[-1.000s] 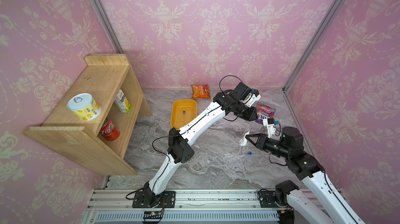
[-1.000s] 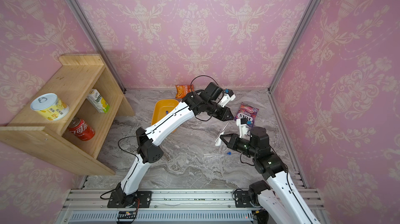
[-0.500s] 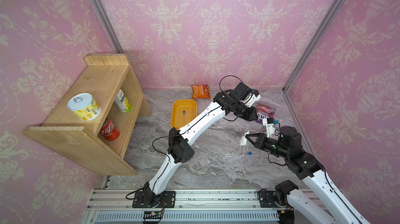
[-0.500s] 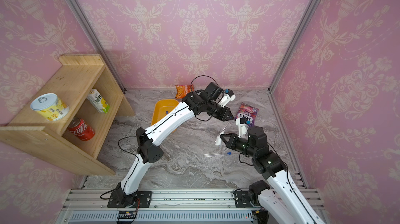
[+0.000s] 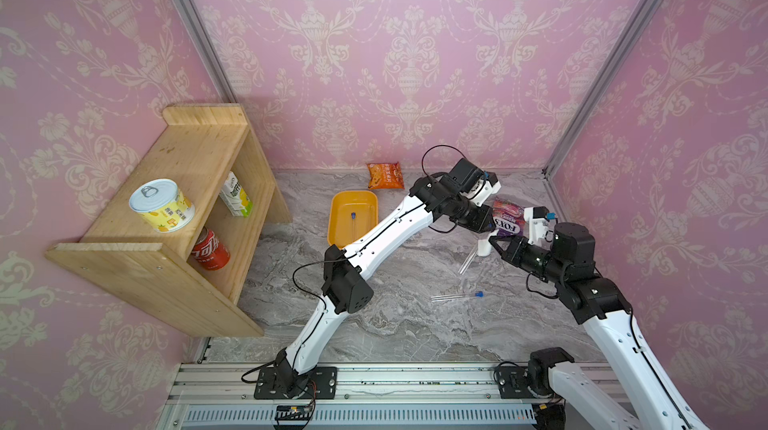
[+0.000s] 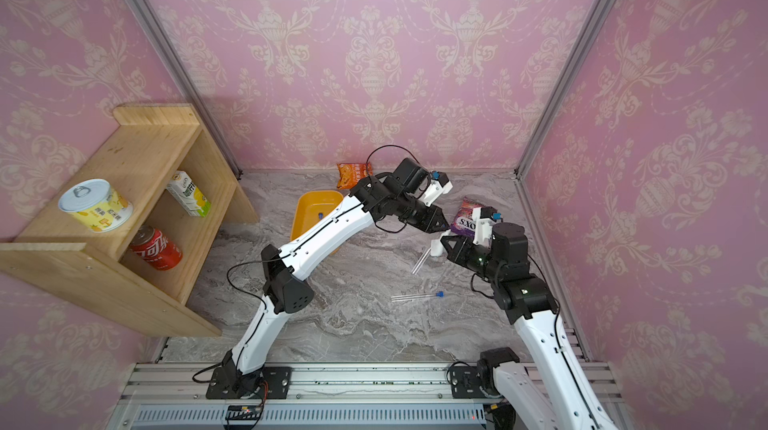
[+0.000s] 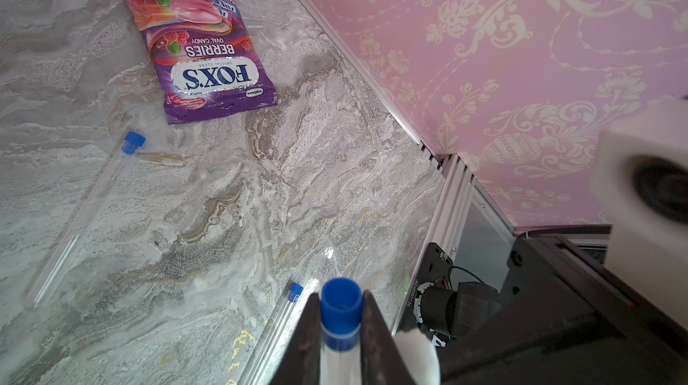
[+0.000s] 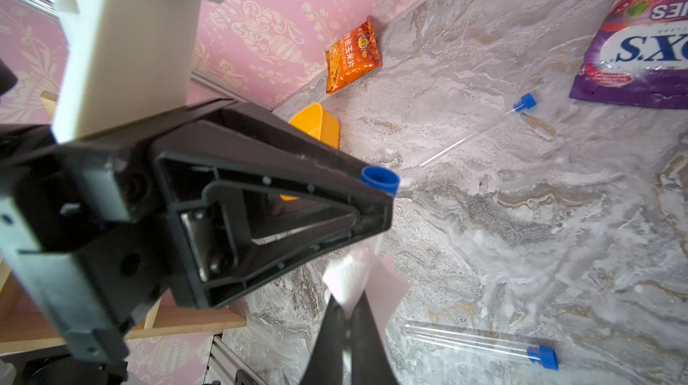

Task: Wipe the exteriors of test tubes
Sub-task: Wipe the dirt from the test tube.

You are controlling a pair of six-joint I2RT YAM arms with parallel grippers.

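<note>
My left gripper [image 5: 486, 229] [image 7: 340, 312] is shut on a clear test tube [image 5: 466, 261] just below its blue cap [image 7: 341, 301]. The tube slants down toward the table. My right gripper [image 5: 492, 243] [image 8: 350, 305] is shut on a white wipe [image 8: 366, 279] [image 6: 435, 247], which lies against the held tube right beside the left fingers. Another test tube [image 7: 85, 212] lies near the candy bag. What looks like a pair [image 5: 455, 295] [image 8: 476, 340] lies side by side nearer the front. One more test tube [image 5: 353, 222] rests in the orange tray [image 5: 337, 224].
A purple candy bag [image 5: 508, 220] lies right behind the grippers, and an orange snack packet [image 5: 385, 175] sits by the back wall. A wooden shelf [image 5: 187, 166] on the left holds a tin, a carton and a red can. The right wall rail [image 7: 439, 193] is close.
My right gripper has moved with the wipe up along the held tube, toward the left gripper. The left arm has stayed still.
</note>
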